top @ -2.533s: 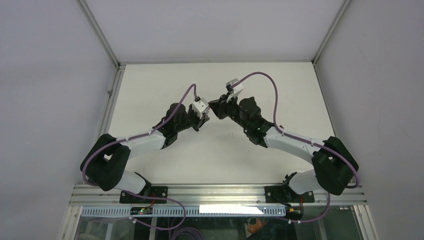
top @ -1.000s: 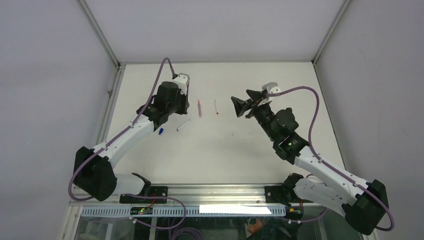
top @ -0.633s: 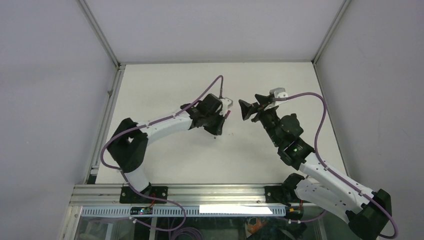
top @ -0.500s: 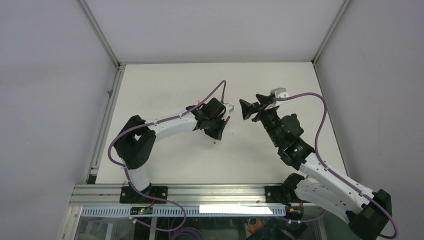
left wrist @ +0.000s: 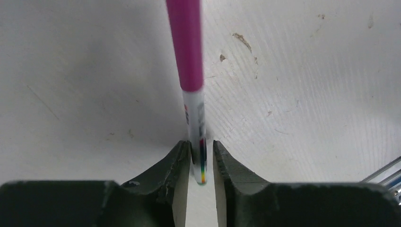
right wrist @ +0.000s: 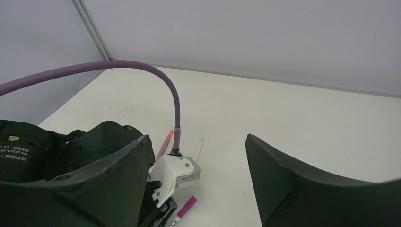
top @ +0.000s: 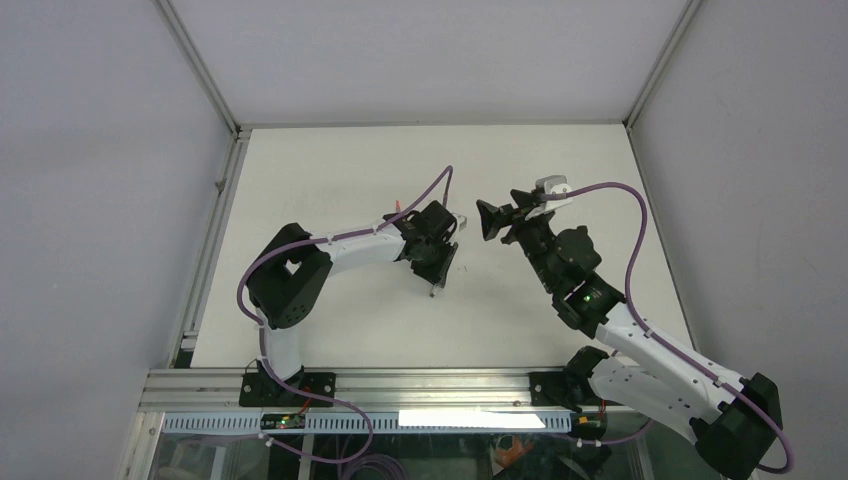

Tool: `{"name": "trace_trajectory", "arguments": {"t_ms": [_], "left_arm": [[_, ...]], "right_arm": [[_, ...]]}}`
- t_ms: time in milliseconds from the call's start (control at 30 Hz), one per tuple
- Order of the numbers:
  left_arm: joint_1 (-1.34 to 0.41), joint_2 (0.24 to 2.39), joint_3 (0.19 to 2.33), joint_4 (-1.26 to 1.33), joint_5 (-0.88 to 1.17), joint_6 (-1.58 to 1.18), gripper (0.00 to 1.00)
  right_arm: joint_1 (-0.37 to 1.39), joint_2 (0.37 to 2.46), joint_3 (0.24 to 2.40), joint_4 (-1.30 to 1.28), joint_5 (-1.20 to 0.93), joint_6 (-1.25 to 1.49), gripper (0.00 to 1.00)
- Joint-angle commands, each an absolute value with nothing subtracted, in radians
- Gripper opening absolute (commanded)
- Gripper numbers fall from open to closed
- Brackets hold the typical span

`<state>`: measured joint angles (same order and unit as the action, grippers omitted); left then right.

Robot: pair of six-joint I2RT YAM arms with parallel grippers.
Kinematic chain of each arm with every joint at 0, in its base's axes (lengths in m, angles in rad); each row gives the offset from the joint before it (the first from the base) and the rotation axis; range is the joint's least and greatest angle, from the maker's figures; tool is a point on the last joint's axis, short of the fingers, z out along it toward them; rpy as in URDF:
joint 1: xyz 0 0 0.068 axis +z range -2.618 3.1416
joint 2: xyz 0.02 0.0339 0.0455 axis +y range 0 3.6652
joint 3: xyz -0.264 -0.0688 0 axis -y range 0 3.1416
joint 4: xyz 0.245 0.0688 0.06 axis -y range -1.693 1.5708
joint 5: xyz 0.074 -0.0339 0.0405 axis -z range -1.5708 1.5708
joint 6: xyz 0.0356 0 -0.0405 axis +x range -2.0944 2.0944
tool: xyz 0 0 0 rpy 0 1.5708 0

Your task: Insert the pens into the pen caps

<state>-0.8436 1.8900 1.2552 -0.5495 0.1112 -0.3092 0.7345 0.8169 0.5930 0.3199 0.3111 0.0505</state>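
Observation:
A white-barrelled pen (left wrist: 200,137) wearing a magenta pen cap (left wrist: 185,42) lies low over the table, its tail end between the fingers of my left gripper (left wrist: 202,144). The jaws stand slightly parted: the left finger touches the barrel and a thin gap shows at the right one. The same capped pen (right wrist: 187,206) shows beside the left gripper (top: 438,272) at mid-table. My right gripper (right wrist: 197,138) hovers wide open and empty just right of it (top: 497,225). Behind the left wrist lie a pinkish pen (right wrist: 164,144) with a red tip and a white pen (right wrist: 197,150).
The left arm's purple cable (right wrist: 156,78) arcs up from its white wrist camera housing (right wrist: 182,172), close in front of my right gripper. The white table (top: 560,160) is walled on three sides, with a metal rail (top: 215,230) along its left edge.
The left arm swung from the table's left side to the middle and came down with the capped pen; its jaws have just parted a little. The right gripper rose, moved off to the right and opened wide.

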Motion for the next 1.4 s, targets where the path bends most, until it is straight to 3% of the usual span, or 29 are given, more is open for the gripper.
{"name": "trace_trajectory", "arguments": {"t_ms": [0,133,367,667,900,1100,1367], "left_arm": [[-0.855,1.881,1.288,-0.517,0.136,-0.341,0.27],[-0.855,1.872,1.294,-0.519,0.130,-0.328,0.39],[-0.822,1.740,1.268,-0.591,0.006,-0.275,0.49],[-0.548,1.475,1.084,-0.704,-0.122,-0.317,0.48],[-0.267,1.336,0.949,-0.745,-0.128,-0.293,0.57],[-0.172,1.373,0.980,-0.795,-0.134,-0.260,0.60],[-0.103,1.534,1.080,-0.853,-0.028,-0.123,0.55]], "right_arm": [[0.732,0.822,0.594,0.351,0.322,0.062,0.75],[0.730,0.825,0.593,0.350,0.320,0.063,0.75],[0.729,0.836,0.592,0.350,0.308,0.073,0.75],[0.729,0.848,0.592,0.351,0.288,0.087,0.76],[0.728,0.859,0.589,0.357,0.265,0.098,0.76],[0.727,0.852,0.592,0.347,0.243,0.105,0.76],[0.727,0.821,0.569,0.357,0.257,0.095,0.77]]}}
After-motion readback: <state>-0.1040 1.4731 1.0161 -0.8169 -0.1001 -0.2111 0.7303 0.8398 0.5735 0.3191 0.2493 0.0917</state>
